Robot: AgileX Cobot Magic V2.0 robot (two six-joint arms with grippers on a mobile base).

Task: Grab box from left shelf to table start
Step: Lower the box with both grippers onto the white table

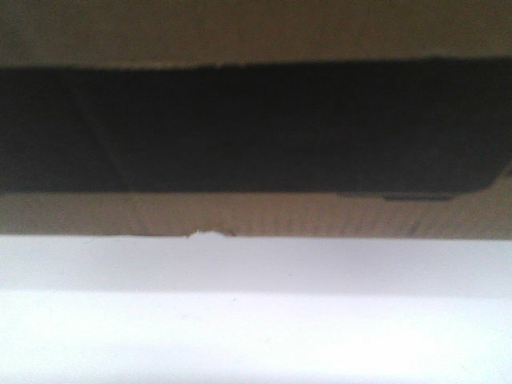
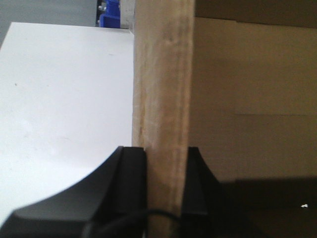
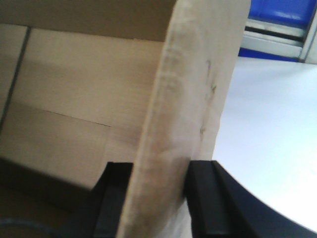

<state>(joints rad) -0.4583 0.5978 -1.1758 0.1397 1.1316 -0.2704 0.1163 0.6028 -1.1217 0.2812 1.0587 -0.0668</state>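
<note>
The brown cardboard box (image 1: 256, 214) fills the front view from very close, its wide black panel across the middle. Its lower edge meets the white table (image 1: 256, 320). In the left wrist view my left gripper (image 2: 164, 151) is shut on the box's upright left wall (image 2: 163, 89), one black finger on each side. In the right wrist view my right gripper (image 3: 159, 166) is shut on the right wall (image 3: 193, 99) in the same way. The box's bare inside (image 2: 247, 99) shows beside each wall. The shelf is out of view.
White table top (image 2: 64, 99) stretches left of the box, and more of it (image 3: 270, 129) lies to the right. Blue bins (image 2: 110, 15) stand beyond the table's far edge, and a blue panel (image 3: 282, 15) sits at the far right.
</note>
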